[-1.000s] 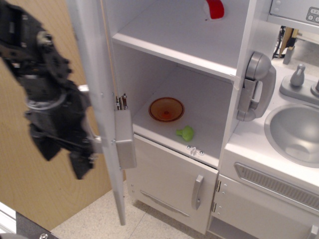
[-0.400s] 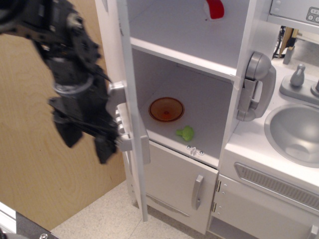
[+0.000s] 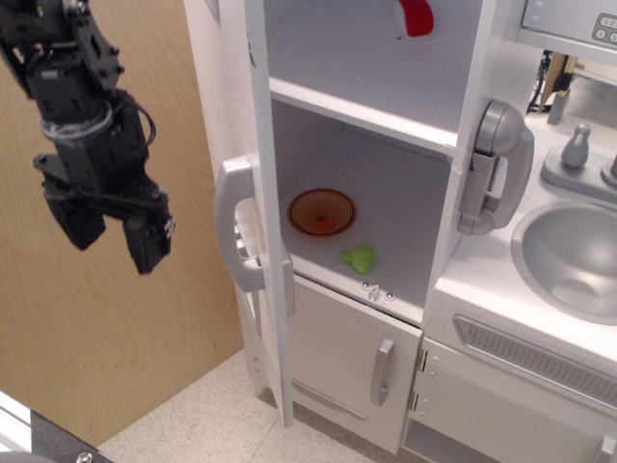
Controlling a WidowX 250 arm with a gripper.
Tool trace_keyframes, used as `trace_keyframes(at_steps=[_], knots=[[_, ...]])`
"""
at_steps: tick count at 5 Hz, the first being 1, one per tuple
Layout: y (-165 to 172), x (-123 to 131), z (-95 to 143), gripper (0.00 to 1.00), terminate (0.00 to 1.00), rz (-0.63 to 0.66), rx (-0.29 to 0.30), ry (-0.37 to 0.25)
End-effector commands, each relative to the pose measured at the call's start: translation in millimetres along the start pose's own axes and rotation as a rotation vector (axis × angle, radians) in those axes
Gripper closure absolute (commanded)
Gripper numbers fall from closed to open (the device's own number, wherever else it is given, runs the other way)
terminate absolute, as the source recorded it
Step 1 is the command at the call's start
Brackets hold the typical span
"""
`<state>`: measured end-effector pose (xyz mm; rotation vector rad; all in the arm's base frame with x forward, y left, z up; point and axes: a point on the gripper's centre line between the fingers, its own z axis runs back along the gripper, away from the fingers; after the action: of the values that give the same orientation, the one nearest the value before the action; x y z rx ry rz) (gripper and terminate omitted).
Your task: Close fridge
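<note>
The fridge (image 3: 386,106) is a tall white cabinet with white shelves. Its large door (image 3: 262,125) stands partly open, seen almost edge-on, with the long vertical handle (image 3: 234,224) facing left. My black gripper (image 3: 111,231) hangs to the left of the door, apart from the handle and touching nothing. Its two fingers (image 3: 147,241) point down, spread apart and empty.
An orange bowl (image 3: 321,211) and a green toy (image 3: 360,257) lie on the fridge's lower shelf, and a red item (image 3: 416,15) on the upper one. The smaller lower door (image 3: 352,352), grey wall phone (image 3: 494,169) and sink (image 3: 574,256) are to the right. A wooden panel (image 3: 87,328) stands behind my arm.
The fridge door has swung right, toward the cabinet, narrowing the opening. My gripper followed it right against the handle side, then drew back left and up, clear of the door.
</note>
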<state>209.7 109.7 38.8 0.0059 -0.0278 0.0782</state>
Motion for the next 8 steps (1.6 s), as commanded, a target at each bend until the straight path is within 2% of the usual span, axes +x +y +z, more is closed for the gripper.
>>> trace_keyframes(at_steps=[1, 2, 4, 5, 7, 8], knots=[[17.7, 57.2, 13.2, 0.0, 0.0, 0.136, 0.03, -0.072], [-1.5, 68.5, 15.4, 0.0, 0.0, 0.105, 0.021, -0.076], [-47.2, 87.9, 17.7, 0.0, 0.0, 0.049, -0.037, -0.085], [-59.8, 113.1, 23.3, 0.0, 0.0, 0.085, -0.059, -0.084], [-65.5, 151.0, 29.4, 0.0, 0.0, 0.143, -0.085, -0.09], [-64.7, 157.6, 31.4, 0.0, 0.0, 0.158, -0.09, -0.091]])
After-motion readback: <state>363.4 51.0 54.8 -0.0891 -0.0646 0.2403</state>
